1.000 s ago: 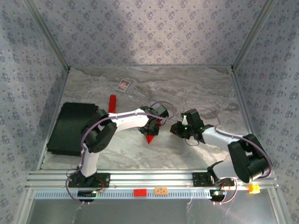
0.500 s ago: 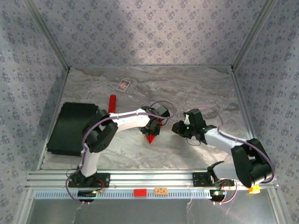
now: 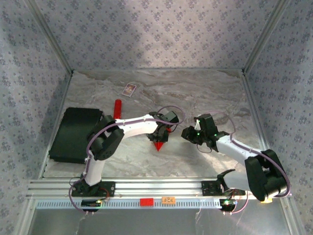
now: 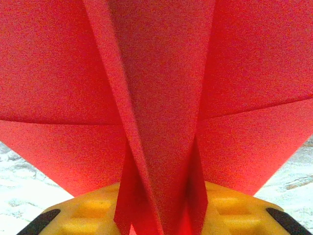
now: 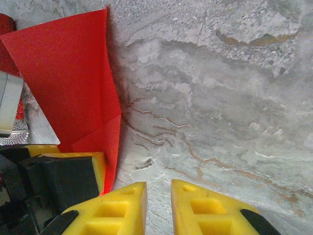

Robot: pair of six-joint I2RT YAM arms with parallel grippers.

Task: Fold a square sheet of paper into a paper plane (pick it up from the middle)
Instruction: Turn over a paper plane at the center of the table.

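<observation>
Paper plane (image 4: 161, 98) — in left pincer (image 3: 159, 138)

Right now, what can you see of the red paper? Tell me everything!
The paper is bright red, thin and plain, already folded with sharp creases: a narrow middle fold with flaps spreading to each side. That middle fold sits pinched between the left gripper's yellow fingers. From above, its pointed tip aims toward the arms' bases, near the middle of the table.
</observation>
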